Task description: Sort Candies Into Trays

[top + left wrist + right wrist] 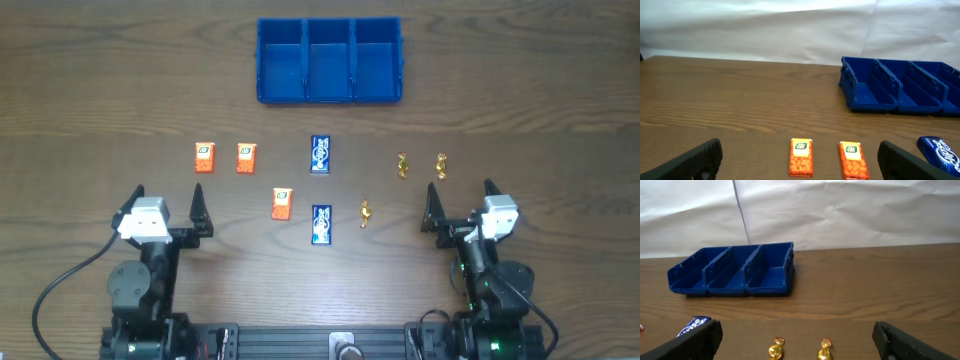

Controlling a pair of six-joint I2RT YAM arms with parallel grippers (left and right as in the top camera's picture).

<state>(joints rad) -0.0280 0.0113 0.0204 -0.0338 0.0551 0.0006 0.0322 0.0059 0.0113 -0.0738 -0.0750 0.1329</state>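
The left fingers (200, 213) were spread wide, holding nothing, well above the bench (100, 80) near its near edge on the left side. The right fingers (431, 207) were likewise spread and bare, near the near edge on the right. Both pairs were matte black and wedge-shaped, tapering to their tips.

The bench was brown wood with a fine streaked grain. Toward the middle of its far edge sat the tray (330, 95), a glossy blue plastic bin with straight walls and 2 dividers making 3 oblong compartments side by side, nothing visible in them.

Between the tray and the arms, the candies lay flat on the bare wood in 3 loose groups, none touching. Toward the left edge were the orange boxes (204, 157), small clear rectangular cases filled with orange pellets under a pale label: 2 side by side, and the third orange box (282, 203) nearer the near edge and closer to the middle. At the middle were 2 blue packets (321, 155), shiny oblong wrappers, 1 behind the other. Toward the right edge lay 3 gold candies (402, 166), small crinkled foil twists: 2 side by side and 1 nearer the near edge, just beside the nearer packet.

A creased white sheet (765, 25) hung behind the far edge.
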